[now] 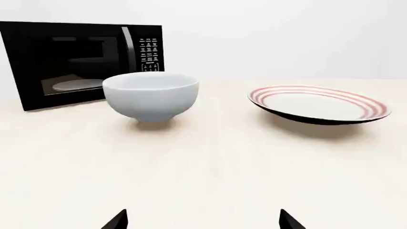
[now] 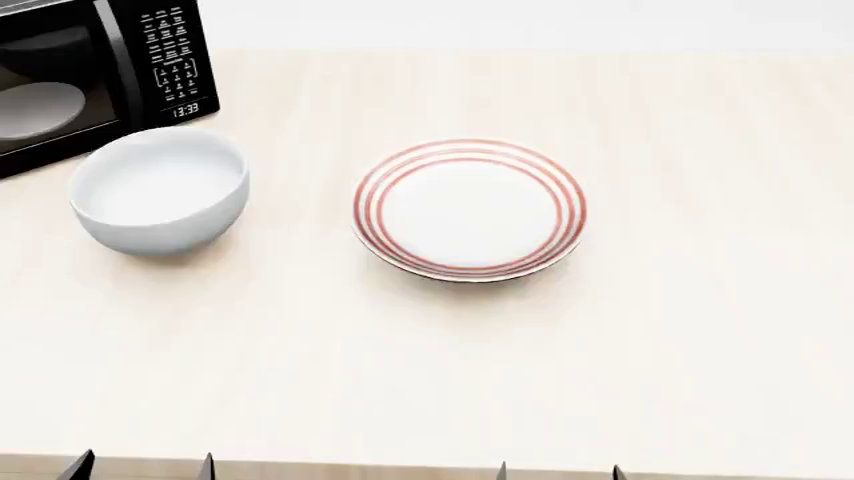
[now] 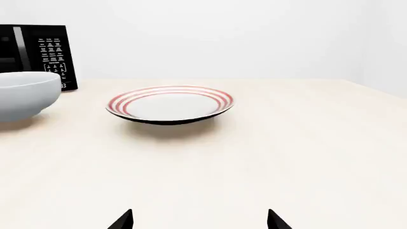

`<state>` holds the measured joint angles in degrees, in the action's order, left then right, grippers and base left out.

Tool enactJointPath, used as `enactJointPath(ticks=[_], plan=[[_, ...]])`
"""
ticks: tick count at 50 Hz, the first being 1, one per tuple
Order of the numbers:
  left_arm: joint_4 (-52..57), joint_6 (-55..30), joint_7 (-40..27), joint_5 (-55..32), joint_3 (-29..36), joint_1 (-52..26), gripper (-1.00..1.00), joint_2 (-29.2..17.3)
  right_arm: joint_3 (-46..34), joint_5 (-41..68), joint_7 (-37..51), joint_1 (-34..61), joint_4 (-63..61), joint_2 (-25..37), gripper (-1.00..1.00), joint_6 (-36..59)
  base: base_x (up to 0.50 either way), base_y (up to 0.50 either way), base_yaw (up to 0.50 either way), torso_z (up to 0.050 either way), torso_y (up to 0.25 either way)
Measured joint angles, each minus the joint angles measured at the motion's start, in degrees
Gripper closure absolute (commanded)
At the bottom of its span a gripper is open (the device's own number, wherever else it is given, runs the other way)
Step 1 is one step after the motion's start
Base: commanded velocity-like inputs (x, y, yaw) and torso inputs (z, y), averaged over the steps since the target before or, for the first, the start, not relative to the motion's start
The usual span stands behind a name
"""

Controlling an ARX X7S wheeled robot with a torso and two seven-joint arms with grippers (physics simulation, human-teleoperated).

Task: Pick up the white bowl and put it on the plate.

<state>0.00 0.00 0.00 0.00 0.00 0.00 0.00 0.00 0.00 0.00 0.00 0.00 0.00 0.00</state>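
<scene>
The white bowl [image 2: 160, 200] stands upright on the pale table at the left, in front of the microwave; it also shows in the left wrist view [image 1: 151, 95] and partly in the right wrist view [image 3: 25, 95]. The plate [image 2: 470, 208] with red rings lies to its right, apart from it, and shows in both wrist views [image 1: 318, 104] [image 3: 170, 103]. My left gripper [image 2: 142, 468] and right gripper [image 2: 558, 472] sit at the table's near edge, both open and empty; only the black fingertips [image 1: 117, 220] [image 3: 122, 220] show.
A black microwave [image 2: 94, 70] stands at the back left, just behind the bowl; it also shows in the left wrist view [image 1: 76, 59] and the right wrist view [image 3: 45, 55]. The table's near edge [image 2: 400, 468] runs along the bottom of the head view.
</scene>
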Motion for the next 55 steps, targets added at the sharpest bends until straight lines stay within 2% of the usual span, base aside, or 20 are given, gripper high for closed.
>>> enactJointPath(ticks=[40,55], plan=[[0.6,1.7,-3.7,-3.8,5.3,0.9,-1.0,-4.5,-5.2,1.8,6.2,0.1,-0.8,4.2,-1.0,0.3,0.0,0.0,0.0,0.0,0.0],[9.1,-0.6,-5.7,-5.1,5.1,3.4,-1.0,-6.5,-5.4,2.2,9.0,-2.9,-15.3,5.9,-1.0,5.6,0.0,0.0,0.0,0.0,0.0]])
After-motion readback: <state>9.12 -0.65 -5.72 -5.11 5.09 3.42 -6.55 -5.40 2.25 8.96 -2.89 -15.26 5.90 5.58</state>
